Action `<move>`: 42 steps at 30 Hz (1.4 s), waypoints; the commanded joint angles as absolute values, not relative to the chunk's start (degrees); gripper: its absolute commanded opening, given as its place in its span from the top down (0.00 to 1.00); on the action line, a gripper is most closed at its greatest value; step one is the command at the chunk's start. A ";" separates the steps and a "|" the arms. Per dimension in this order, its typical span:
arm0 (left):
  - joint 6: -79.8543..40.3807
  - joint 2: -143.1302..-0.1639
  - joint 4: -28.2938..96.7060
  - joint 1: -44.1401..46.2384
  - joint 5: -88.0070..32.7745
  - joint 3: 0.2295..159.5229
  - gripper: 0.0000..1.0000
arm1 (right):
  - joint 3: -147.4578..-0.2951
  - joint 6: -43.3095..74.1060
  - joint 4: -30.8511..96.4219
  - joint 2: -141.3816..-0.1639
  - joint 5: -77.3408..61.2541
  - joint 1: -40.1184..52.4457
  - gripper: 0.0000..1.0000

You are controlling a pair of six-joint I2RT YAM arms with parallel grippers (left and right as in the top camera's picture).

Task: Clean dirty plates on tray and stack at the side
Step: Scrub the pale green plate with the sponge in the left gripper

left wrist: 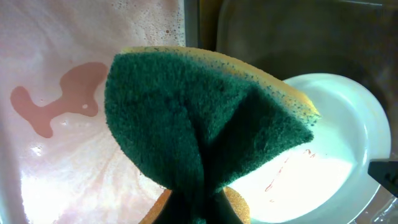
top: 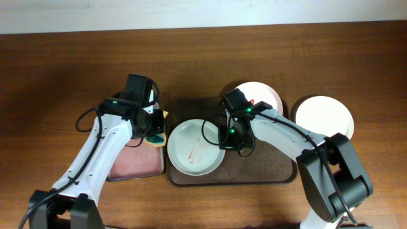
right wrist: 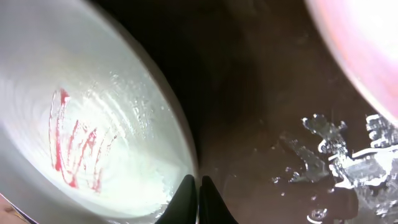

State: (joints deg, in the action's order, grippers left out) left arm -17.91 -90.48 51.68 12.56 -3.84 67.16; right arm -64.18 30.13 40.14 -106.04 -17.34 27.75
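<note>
A white dirty plate [top: 196,147] with red streaks lies on the left part of the brown tray [top: 267,173]. My right gripper [top: 224,136] is shut on the plate's right rim; in the right wrist view the fingers [right wrist: 199,190] pinch the rim of the plate [right wrist: 93,124]. My left gripper [top: 152,126] is shut on a green and yellow sponge [top: 156,135], held just left of the plate. In the left wrist view the folded sponge [left wrist: 205,124] fills the middle, with the plate [left wrist: 329,155] behind it on the right.
A shallow basin with pinkish water [top: 137,162] sits left of the tray, also in the left wrist view [left wrist: 62,93]. A second plate [top: 264,95] lies at the tray's back right. A clean white plate [top: 324,114] sits on the table to the right.
</note>
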 commanded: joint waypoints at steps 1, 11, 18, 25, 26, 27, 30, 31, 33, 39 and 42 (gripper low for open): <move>-17.26 -90.32 51.64 13.39 -5.19 66.78 1.00 | -64.62 35.68 39.62 -106.45 -15.86 28.03 0.96; -22.92 -98.10 42.09 20.14 -22.00 63.13 1.00 | -64.62 36.01 37.71 -106.45 -15.84 28.01 0.90; -25.39 -101.32 37.36 21.85 -25.69 62.54 1.00 | -64.62 38.46 36.58 -106.45 -16.03 28.01 0.96; -30.50 -104.29 33.17 25.17 -25.69 61.69 1.00 | -64.62 38.46 36.62 -106.45 -16.08 28.08 0.96; -31.05 -105.23 32.77 25.30 -25.47 61.69 1.00 | -64.62 38.46 36.64 -106.45 -16.08 28.08 0.96; -31.51 -106.43 32.32 25.36 -25.02 61.69 1.00 | -64.62 38.46 36.62 -106.45 -16.08 28.08 0.96; -31.73 -109.12 32.38 25.36 -19.99 61.69 1.00 | -64.62 38.46 36.71 -106.45 -16.05 28.08 0.96; -31.73 -109.58 33.06 25.36 -17.32 61.69 1.00 | -64.62 38.46 36.84 -106.45 -16.05 28.08 0.96; -31.73 -109.60 35.62 25.34 -11.31 61.69 1.00 | -64.62 38.44 37.10 -106.45 -16.03 28.05 0.96; -31.70 -108.99 42.11 25.34 4.01 61.82 1.00 | -64.62 38.44 37.26 -106.45 -15.99 28.05 0.96; -31.68 -107.85 43.51 25.34 6.31 63.51 1.00 | -64.62 38.44 37.76 -106.45 -15.81 28.05 0.96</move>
